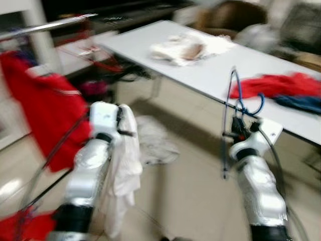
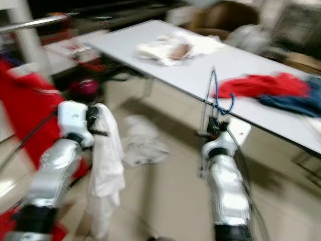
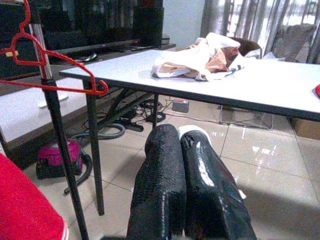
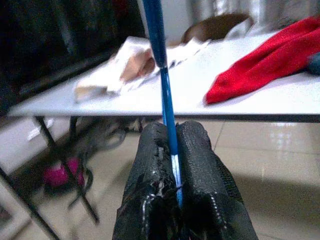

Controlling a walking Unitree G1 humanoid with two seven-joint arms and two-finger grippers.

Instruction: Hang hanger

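My right gripper [image 1: 238, 126] is shut on a blue wire hanger [image 1: 237, 93], held upright in front of the white table's near edge. In the right wrist view the hanger's blue stem [image 4: 165, 100] runs up from between the closed fingers [image 4: 200, 165]. My left gripper [image 1: 119, 121] is shut, and a white garment [image 1: 125, 168] hangs down from it. A red hanger [image 3: 55, 60] hangs on the metal clothes rack [image 1: 45, 25] at the left. A red garment [image 1: 47, 113] hangs on that rack beside my left arm. The eye views are blurred.
A long white table [image 1: 210, 73] runs from the back to the right, with a white clothes pile [image 1: 185, 47] and red and blue clothes [image 1: 281, 85] on it. A white cloth [image 1: 155, 140] lies on the tiled floor. A pink vacuum cleaner sits by the table's left end.
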